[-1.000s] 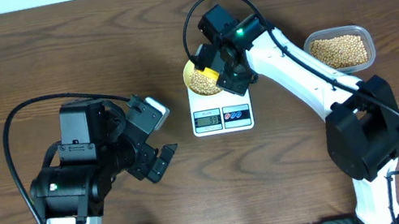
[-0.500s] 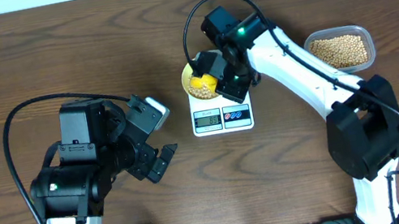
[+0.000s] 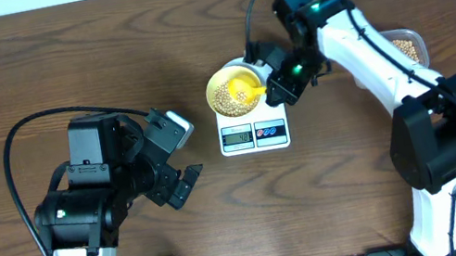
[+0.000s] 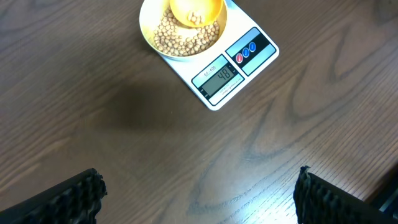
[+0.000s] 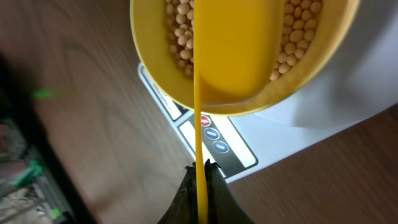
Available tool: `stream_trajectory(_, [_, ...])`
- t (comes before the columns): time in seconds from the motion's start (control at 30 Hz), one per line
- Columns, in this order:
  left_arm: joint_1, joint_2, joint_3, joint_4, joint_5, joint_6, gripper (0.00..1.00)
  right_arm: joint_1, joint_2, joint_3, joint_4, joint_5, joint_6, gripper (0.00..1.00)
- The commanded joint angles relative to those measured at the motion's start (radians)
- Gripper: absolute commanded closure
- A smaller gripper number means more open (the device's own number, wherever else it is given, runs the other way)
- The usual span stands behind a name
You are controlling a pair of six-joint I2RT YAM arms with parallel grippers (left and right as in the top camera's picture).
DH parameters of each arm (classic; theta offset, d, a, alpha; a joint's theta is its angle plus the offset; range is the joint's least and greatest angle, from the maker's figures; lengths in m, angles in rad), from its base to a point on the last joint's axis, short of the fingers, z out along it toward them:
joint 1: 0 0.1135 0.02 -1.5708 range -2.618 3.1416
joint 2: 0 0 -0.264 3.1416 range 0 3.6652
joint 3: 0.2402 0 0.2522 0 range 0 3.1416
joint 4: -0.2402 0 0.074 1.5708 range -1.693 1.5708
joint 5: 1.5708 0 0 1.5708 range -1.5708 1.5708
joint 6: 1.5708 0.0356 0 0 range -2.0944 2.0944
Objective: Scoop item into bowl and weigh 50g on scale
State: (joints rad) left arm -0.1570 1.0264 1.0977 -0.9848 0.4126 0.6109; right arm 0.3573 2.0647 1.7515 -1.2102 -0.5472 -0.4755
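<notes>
- Plainly, the right gripper (image 5: 200, 184) is clenched on the thin handle of a yellow spoon (image 5: 231, 50). The handle runs straight out from between its fingertips toward the bowl (image 5: 160, 70).
- The spoon's scoop hangs over the bowl's right side, inside the rim. The left wrist view shows a few beans lying in the scoop.
- The beans (image 4: 180, 38) fill the bottom of the pale yellow bowl in a loose heap, spread beneath and to the left of the scoop.
- The bowl stands on the far part of the scale (image 3: 253, 133), overhanging its left edge a little. The grey display and the red and blue buttons lie bare on the near edge.
- The right fingers are off the bowl, just to its right and above the scale's far right corner. Only the spoon lies between them and the beans.
- The left gripper (image 3: 184, 156) is released, its jaws spread wide and holding nothing. It hovers over bare table (image 3: 57, 64) to the near left of the scale, well apart from the bowl.
- A clear tub (image 3: 411, 44) with more beans sits at the far right, largely hidden behind the right arm (image 3: 361, 29).
</notes>
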Motion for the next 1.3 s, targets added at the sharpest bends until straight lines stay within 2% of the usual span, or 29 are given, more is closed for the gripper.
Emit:
stream_trajectory(0.0, [0.005,0.0,0.019,-0.002,-0.002,0.017,0.01,-0.036,0.002,0.023,-0.008,-0.142,0.011,0.99])
stream_trajectory(0.27, [0.005,0.0,0.019,-0.002,-0.002,0.017,0.01,-0.056,0.002,0.068,-0.039,-0.138,0.011,0.99])
stream_trajectory(1.27, [0.005,0.0,0.019,-0.002,-0.002,0.017,0.01,-0.016,0.043,0.065,0.048,0.005,0.028,0.99])
